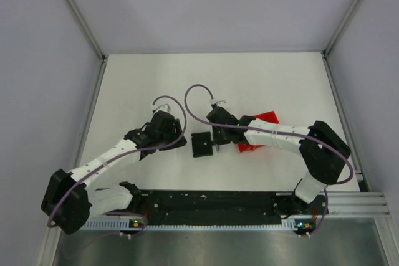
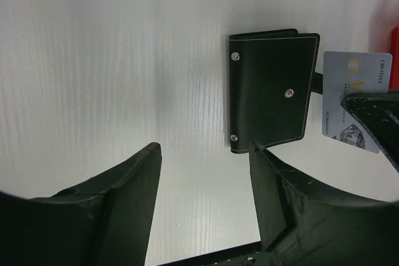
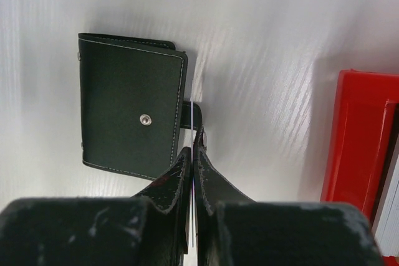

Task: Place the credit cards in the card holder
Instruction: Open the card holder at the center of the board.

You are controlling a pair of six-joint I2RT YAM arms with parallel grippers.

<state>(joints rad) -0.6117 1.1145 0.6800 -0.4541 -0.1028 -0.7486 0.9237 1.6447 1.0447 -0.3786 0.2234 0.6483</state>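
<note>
The black card holder (image 1: pixel 202 144) lies closed and flat on the white table between the two arms. It shows in the left wrist view (image 2: pixel 269 90) and the right wrist view (image 3: pixel 128 105), snap stud up. My right gripper (image 1: pixel 216 144) is shut on a pale credit card (image 2: pixel 356 100), held edge-on (image 3: pixel 194 107) just to the right of the holder, above its strap tab (image 3: pixel 190 116). My left gripper (image 2: pixel 206 154) is open and empty, just left of the holder (image 1: pixel 179 141), its right fingertip (image 2: pixel 265 157) at the holder's near corner.
A red shallow tray (image 1: pixel 262 128) sits right of the holder, partly under the right arm; it shows in the right wrist view (image 3: pixel 358 141). A black rail (image 1: pixel 212 207) runs along the table's near edge. Frame posts stand at the back corners.
</note>
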